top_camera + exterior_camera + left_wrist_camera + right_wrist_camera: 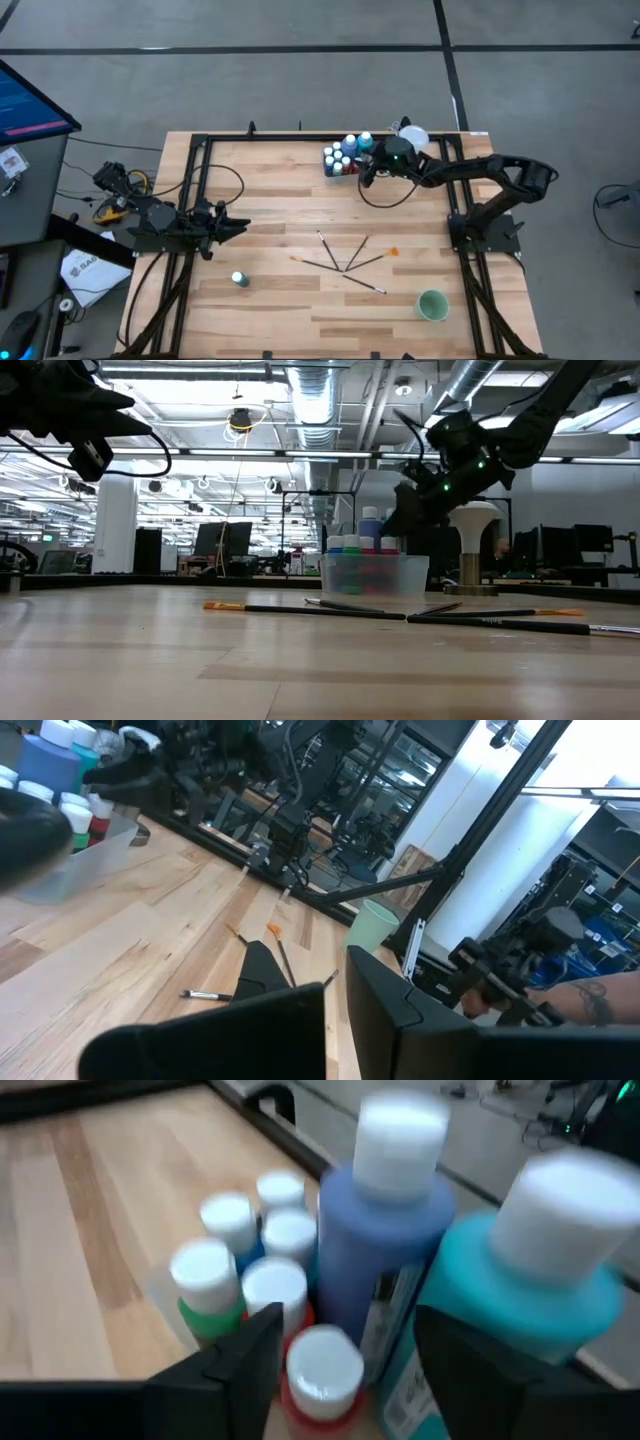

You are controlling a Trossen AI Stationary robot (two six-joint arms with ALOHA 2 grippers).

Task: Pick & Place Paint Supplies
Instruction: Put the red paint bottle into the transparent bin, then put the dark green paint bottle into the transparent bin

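Paint bottles (342, 158) grouped upright in a clear plastic tub (375, 574) at the far edge of the wooden table (280, 200), right of centre; white caps up, long axes vertical. Tall blue bottle (378, 1250) and tall teal bottle (510, 1295) standing above the short green, red and blue ones; label printing on the tall pair visible in the right wrist view but not readable. One more short teal bottle (239, 279) standing alone near the front left of the table, well apart from the tub. Paintbrushes (345, 262) lying flat at centre front, fanned, handles converging toward one point, one with an orange end; no writing readable on them. Right gripper (368, 172) reached across from the right side, arm stretched toward the far edge, poised just above the tub; fingers (240, 1365) spread apart on either side of a red bottle (322, 1372), gripping nothing. Left gripper (240, 225) raised at the left side of the table, pointing toward the centre, fingers closed together and empty. Round green cup (432, 305) near the front right corner. White-topped stemmed stand (473, 545) just to the right of the tub.
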